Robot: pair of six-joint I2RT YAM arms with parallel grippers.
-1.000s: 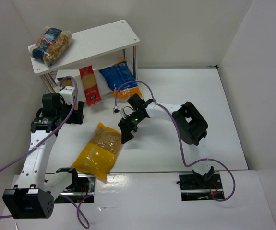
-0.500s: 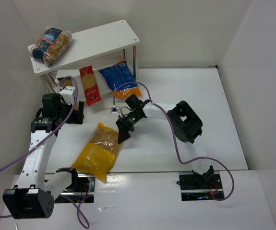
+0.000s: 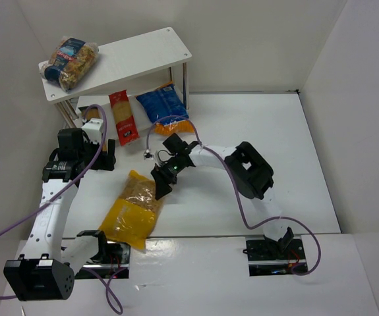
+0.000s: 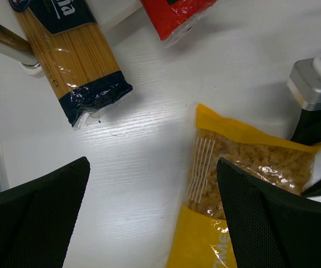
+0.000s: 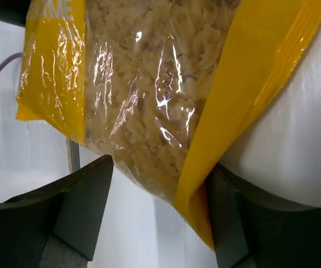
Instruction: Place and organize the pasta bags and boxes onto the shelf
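You're at the pick-up of the large yellow bag with a clear window (image 3: 131, 214), which lies on the white table (image 3: 275, 145) in the lower left of the top view, well short of the small two-tier shelf of white boards on thin metal posts (image 3: 143, 52) at upper left.

The right gripper (image 3: 158, 186) sits at the bag's upper end. In the right wrist view its black fingers (image 5: 79, 192) stand either side of that end with pasta and yellow film between them. Whether they already pinch it I cannot tell. The left gripper (image 4: 152, 167) is spread wide over bare table, holding nothing.

The next move calls for a firm hold before you lift. My guess is the loose pasta will shift and the bag sag, so carry it high over the slim red packet (image 3: 124, 117) and the blue-and-orange bag (image 3: 165, 107) at the shelf's lower tier. The top board looks the roomier spot, beside the clear bag with a dark-blue label (image 3: 70, 61).

Little writing reads:
- **Yellow bag:** white capitals cut off at the upper left of the right wrist view, ending in what looks like "ME".
- **Slim tan spaghetti pack with dark-blue label (image 4: 73, 61):** white letters ending "na" at the top edge of the left wrist view.
- **Other labels:** too small to read.
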